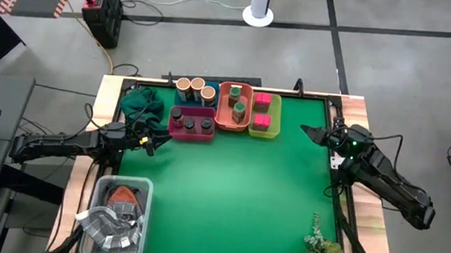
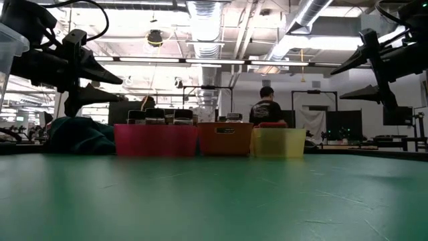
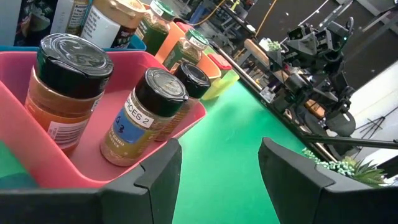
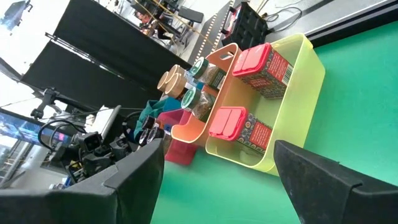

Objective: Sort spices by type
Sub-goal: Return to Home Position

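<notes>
Four trays stand at the table's far middle. The magenta tray (image 1: pixel 191 124) holds three dark-topped jars (image 3: pixel 143 115). The blue tray (image 1: pixel 209 93) holds tan-topped jars (image 1: pixel 190 85). The orange tray (image 1: pixel 234 106) holds green-topped jars (image 1: pixel 238 109). The yellow-green tray (image 1: pixel 264 116) holds two pink boxes (image 4: pixel 239 127). My left gripper (image 1: pixel 159 142) is open and empty, raised just left of the magenta tray. My right gripper (image 1: pixel 311 134) is open and empty, raised right of the yellow-green tray.
A dark green cloth (image 1: pixel 139 102) lies at the far left by the trays. A clear tub (image 1: pixel 115 215) of grey packets stands at the near left. A small plant (image 1: pixel 323 248) lies at the near right corner. People sit in the room beyond the table (image 2: pixel 267 107).
</notes>
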